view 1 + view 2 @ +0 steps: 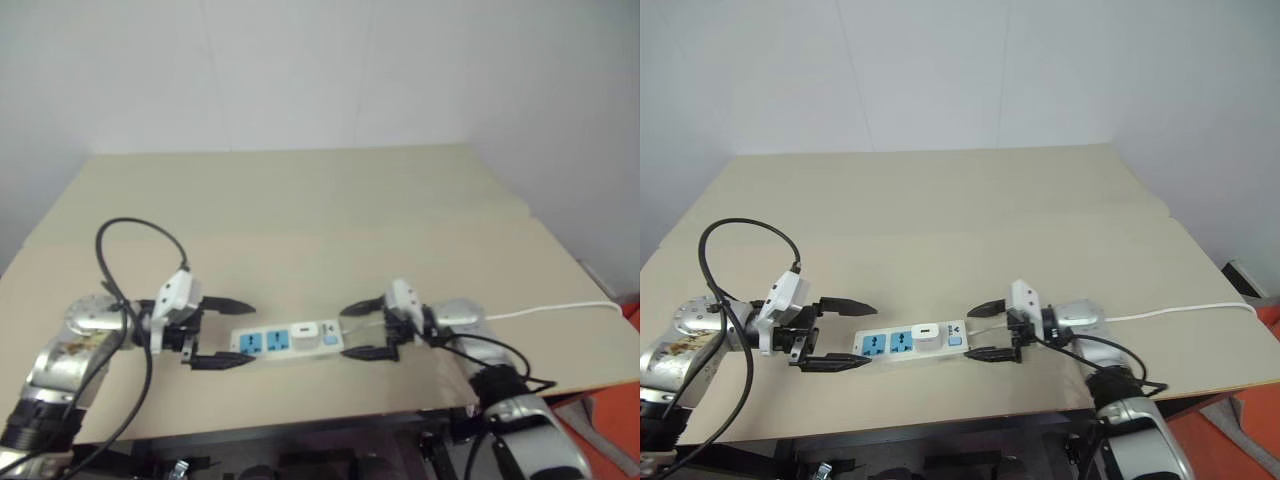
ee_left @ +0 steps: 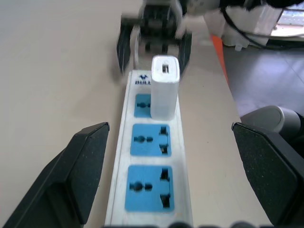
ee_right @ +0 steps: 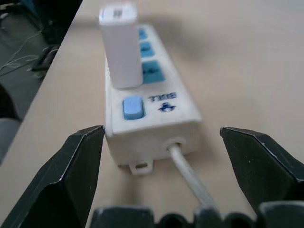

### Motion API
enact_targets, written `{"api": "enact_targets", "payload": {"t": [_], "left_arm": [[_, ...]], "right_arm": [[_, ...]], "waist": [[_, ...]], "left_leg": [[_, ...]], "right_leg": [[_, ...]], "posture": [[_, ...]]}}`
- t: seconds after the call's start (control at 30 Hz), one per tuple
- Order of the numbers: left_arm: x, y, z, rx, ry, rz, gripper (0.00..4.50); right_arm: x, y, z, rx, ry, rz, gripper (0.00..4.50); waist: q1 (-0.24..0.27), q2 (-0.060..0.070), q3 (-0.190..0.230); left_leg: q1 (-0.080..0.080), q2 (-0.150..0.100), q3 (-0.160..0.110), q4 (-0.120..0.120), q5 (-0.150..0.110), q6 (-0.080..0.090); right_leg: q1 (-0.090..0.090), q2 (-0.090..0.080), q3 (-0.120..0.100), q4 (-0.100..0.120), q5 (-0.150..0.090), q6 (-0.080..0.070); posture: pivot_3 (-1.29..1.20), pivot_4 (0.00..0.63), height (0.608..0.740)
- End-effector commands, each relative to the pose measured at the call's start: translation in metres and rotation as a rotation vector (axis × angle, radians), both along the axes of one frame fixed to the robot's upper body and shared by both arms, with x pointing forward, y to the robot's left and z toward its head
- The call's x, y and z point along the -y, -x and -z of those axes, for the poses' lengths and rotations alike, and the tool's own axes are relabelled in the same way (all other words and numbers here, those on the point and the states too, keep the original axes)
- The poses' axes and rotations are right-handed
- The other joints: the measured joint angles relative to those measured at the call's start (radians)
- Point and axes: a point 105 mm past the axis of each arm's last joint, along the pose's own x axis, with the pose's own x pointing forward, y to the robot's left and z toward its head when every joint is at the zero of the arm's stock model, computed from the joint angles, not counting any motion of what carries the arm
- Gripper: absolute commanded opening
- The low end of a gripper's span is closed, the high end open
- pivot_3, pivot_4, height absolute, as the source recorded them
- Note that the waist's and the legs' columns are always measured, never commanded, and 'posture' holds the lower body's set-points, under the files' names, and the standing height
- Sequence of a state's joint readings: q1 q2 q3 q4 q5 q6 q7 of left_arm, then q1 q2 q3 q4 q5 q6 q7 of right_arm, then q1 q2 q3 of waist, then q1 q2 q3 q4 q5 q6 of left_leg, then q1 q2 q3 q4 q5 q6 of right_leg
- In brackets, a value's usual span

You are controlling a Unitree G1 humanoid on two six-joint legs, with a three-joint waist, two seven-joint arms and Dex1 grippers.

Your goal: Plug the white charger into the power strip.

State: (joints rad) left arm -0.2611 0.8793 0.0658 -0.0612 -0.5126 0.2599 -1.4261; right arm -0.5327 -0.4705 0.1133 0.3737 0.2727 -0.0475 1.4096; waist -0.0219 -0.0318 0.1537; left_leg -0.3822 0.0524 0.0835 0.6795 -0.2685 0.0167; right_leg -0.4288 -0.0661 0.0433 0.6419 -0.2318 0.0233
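Standing upright in the socket nearest the switch end, the white charger [image 1: 304,334] looks seated in the power strip [image 1: 285,344], which lies flat near the front edge of the bench [image 1: 300,210]; its other two blue socket faces are bare. I have one end effector at each end of the strip. My left end effector [image 1: 222,332] has its fingers spread wide, one on either side of the strip's free end and touching nothing. My right end effector [image 1: 362,329] is likewise spread at the cord end, straddling the spot where the thin white cord [image 1: 560,310] leaves the housing, and pinching nothing. I judge the plugging itself done, so the step in hand is clearing away cleanly. To do that well I would keep both sets of fingers spread and draw each arm straight out along the strip's length, away from it, so no fingertip clips the housing or drags the cord. The right side needs the most care, since the cord runs right under that wrist. From the right wrist view the charger's base sits flush, though I cannot confirm the prongs are fully home.
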Motion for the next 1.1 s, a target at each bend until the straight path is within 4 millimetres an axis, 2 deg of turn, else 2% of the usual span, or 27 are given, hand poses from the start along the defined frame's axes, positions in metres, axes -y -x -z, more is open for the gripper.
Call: {"api": "enact_targets", "payload": {"t": [0.03,0.3,0.47,0.6,1.1], "left_arm": [[-0.01,0.003,-0.014,0.053,-0.016,-0.011,4.5],[-0.048,0.021,-0.031,0.057,-0.107,-0.119,4.5],[-0.057,0.03,-0.038,0.076,-0.084,-0.229,4.5],[-0.06,0.042,-0.038,0.066,-0.094,-0.274,4.5],[-0.063,0.06,-0.041,0.059,-0.109,-0.325,4.5]], "right_arm": [[0.013,0.006,-0.021,0.04,-0.032,0.042,4.48],[0.061,0.021,-0.041,0.104,0.006,0.227,4.48],[0.076,0.033,-0.046,0.118,0.025,0.297,4.48],[0.079,0.037,-0.044,0.108,0.025,0.309,4.48],[0.069,0.028,-0.042,0.1,0.022,0.259,4.48]], "waist": [[0.001,0.0,0.0],[0.005,-0.001,0.002],[0.007,-0.002,0.002],[0.006,-0.002,0.003],[0.007,-0.003,0.003]], "left_leg": [[0.0,0.0,0.0,0.0,0.0,0.0],[0.0,0.0,0.0,0.0,0.0,0.0],[0.0,0.0,0.0,0.0,0.0,0.0],[0.0,0.0,0.0,0.0,0.0,0.0],[0.0,0.0,0.0,0.0,0.0,0.0]], "right_leg": [[0.0,0.0,0.0,0.0,0.0,0.0],[0.0,0.0,0.0,-0.001,0.0,0.0],[0.0,-0.001,-0.001,-0.001,0.0,0.0],[0.0,-0.001,-0.001,-0.001,0.0,0.0],[0.0,-0.001,-0.001,-0.001,-0.001,0.0]], "posture": [[0.0,0.15,0.74],[0.0,0.15,0.74],[0.0,0.15,0.74],[0.0,0.15,0.74],[0.0,0.15,0.74]]}}
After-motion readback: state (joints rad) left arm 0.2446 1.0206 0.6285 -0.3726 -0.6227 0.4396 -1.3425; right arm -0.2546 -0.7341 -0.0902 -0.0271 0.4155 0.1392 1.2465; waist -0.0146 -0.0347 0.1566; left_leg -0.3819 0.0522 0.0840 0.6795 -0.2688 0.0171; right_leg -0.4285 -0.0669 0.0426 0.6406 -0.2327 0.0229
